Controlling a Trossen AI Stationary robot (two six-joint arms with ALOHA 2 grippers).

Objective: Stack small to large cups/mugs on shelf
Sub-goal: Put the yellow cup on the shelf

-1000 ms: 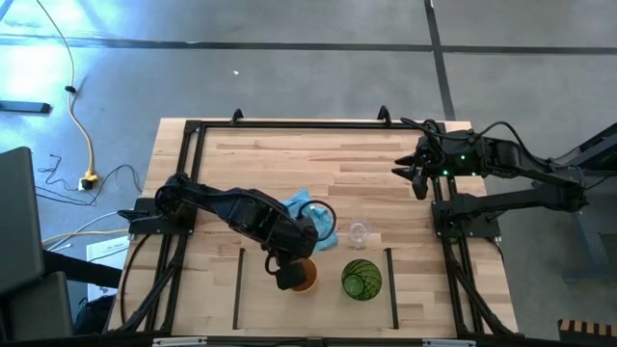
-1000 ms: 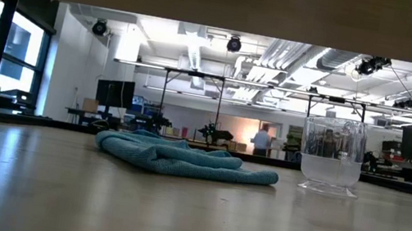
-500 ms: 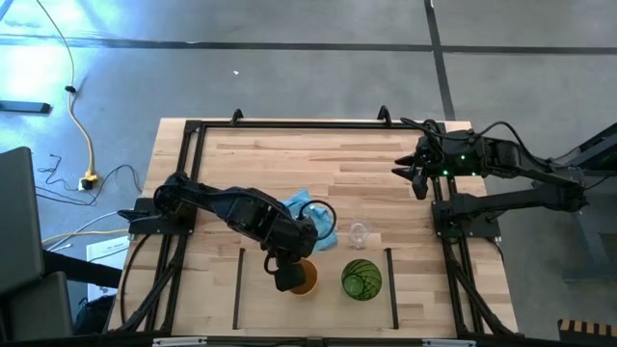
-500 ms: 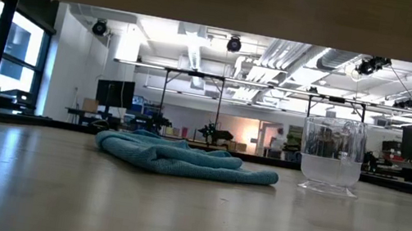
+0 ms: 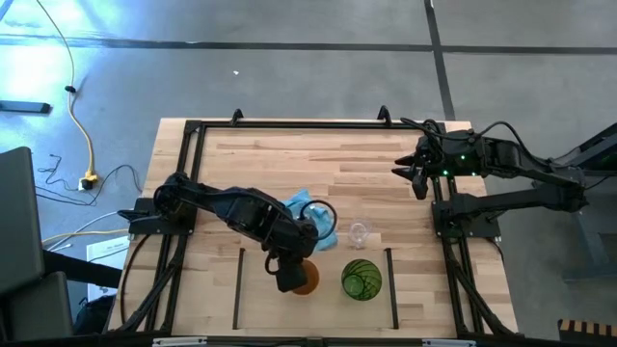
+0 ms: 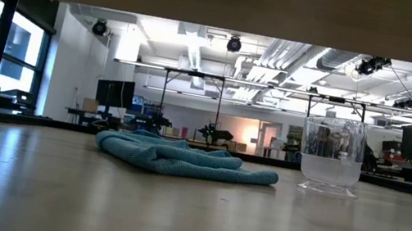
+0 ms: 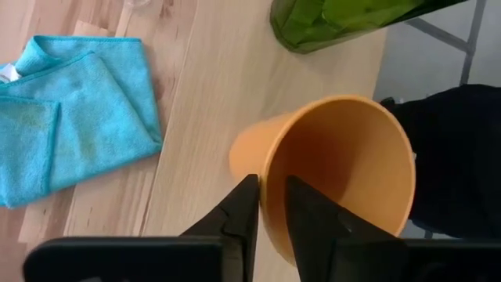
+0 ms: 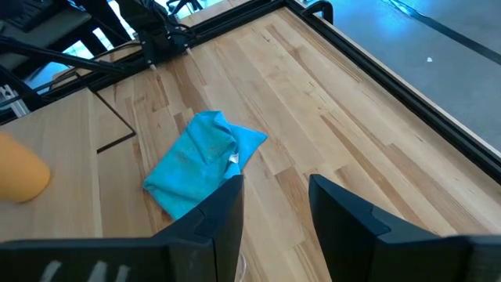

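Note:
My left gripper (image 5: 289, 278) (image 7: 270, 184) is at the near middle of the table, part open around the orange cup's rim. The green tumbler (image 5: 362, 280) (image 7: 344, 19) stands upright on its base just right of it, inside the lined shelf area (image 5: 260, 304). The small clear glass (image 5: 360, 232) (image 6: 332, 155) stands upright behind the tumbler. My right gripper (image 5: 416, 176) (image 8: 270, 196) waits open above the table's right side. My left gripper has let go of the orange cup's rim wall (image 7: 272, 205), one finger (image 7: 309, 223) inside the cup and one (image 7: 241, 213) outside. The cup is upright, with its mouth toward the gripper and its base (image 7: 239, 153) pointing away. Whether it touches the table, I cannot tell.
A light-blue cloth (image 5: 313, 217) (image 6: 183, 157) lies crumpled behind the orange cup, left of the glass. A black metal frame (image 5: 289, 125) runs round the table's edges. Two dark lines (image 5: 239, 289) (image 5: 390, 289) mark the shelf's sides.
My left gripper has opened a little and let go of the orange cup. The tumbler, glass and cloth stay where they were.

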